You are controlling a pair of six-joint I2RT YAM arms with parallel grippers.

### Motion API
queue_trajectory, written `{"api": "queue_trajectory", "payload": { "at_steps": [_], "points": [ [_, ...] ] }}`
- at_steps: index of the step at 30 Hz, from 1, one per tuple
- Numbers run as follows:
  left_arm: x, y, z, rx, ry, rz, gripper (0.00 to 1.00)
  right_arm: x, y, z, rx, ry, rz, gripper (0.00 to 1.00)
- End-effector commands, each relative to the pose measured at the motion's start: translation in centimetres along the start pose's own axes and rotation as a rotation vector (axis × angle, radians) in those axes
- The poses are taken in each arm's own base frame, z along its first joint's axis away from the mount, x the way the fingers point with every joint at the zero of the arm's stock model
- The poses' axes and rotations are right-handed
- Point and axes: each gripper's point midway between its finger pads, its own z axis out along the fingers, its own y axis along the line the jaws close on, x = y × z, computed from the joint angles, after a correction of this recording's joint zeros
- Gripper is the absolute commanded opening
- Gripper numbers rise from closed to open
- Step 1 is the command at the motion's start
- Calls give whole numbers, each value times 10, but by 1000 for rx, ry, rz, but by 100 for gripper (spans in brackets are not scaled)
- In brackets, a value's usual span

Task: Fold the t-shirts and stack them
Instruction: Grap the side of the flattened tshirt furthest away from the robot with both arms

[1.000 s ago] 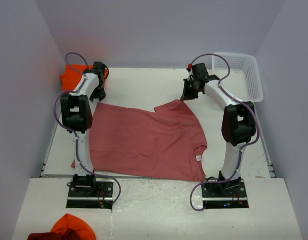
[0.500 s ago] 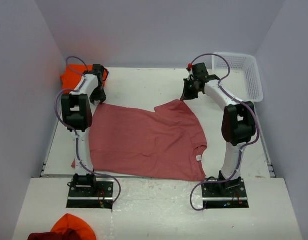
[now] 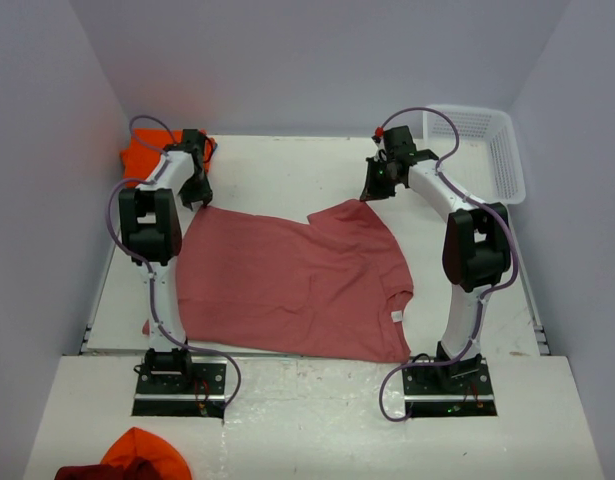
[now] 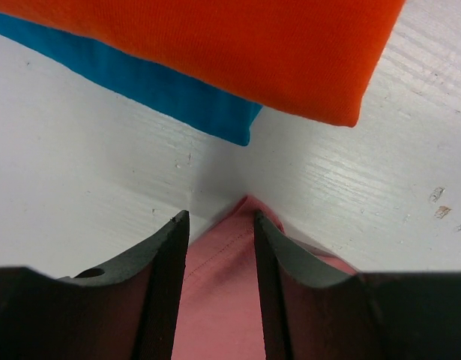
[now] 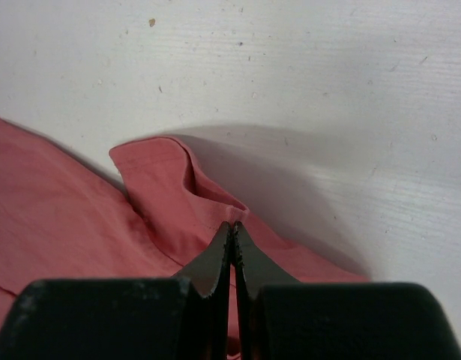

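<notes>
Flat on bench (image 3: 287, 165): salmon t-shirt (image 3: 287, 285). Right claw (image 5: 231, 229) pinching far sleeve hem. Left claw (image 4: 220, 221) spread, straddling far-left corner, likely for paired lift into fold. Orange t-shirt (image 4: 215, 45) over teal t-shirt (image 4: 170, 94), just beyond.

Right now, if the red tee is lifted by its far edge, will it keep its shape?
Probably not: the red tee lies limp and wrinkled, and its cloth buckles where the right gripper pinches it. It would likely sag between held points. The cloth looks thin, so probably light.
</notes>
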Motion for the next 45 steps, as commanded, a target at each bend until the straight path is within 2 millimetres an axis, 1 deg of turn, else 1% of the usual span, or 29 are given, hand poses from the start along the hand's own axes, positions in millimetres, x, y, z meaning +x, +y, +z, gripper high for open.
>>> {"api": "queue_trajectory", "payload": {
  "at_steps": [1, 5, 8, 10, 13, 18, 24, 31, 33, 38, 45],
  "points": [
    [-12, 2, -7, 50, -34, -50, 42, -7, 6, -5, -23, -18, -20, 0],
    [-15, 0, -13, 71, -43, -51, 42, -6, 5, -5, -18, -16, -21, 0],
    [-14, 5, -13, 42, -48, -61, 42, -8, 5, -5, -19, -19, -21, 0],
    [-20, 7, -22, 45, -81, -71, 42, -8, 7, -5, -22, -18, -22, 0],
    [-25, 5, -28, 60, -106, -79, 42, -7, 7, -6, -25, -14, -23, 0],
    [-25, 1, -30, 79, -94, -75, 43, -6, 6, -4, -24, -6, -23, 0],
    [-30, -2, -37, 106, -118, -77, 43, -7, 7, -4, -27, -9, -25, 0],
    [-28, -10, -31, 146, -103, -77, 44, -6, 7, -2, -26, -1, -25, 0],
    [-25, -12, -29, 150, -91, -72, 44, -6, 7, -3, -23, -4, -25, 0],
    [-14, -8, -19, 123, -62, -66, 44, -7, 8, -4, -29, -6, -25, 0],
    [-9, -2, -5, 78, -45, -68, 42, -5, 8, -4, -30, -5, -24, 0]
  ]
}}
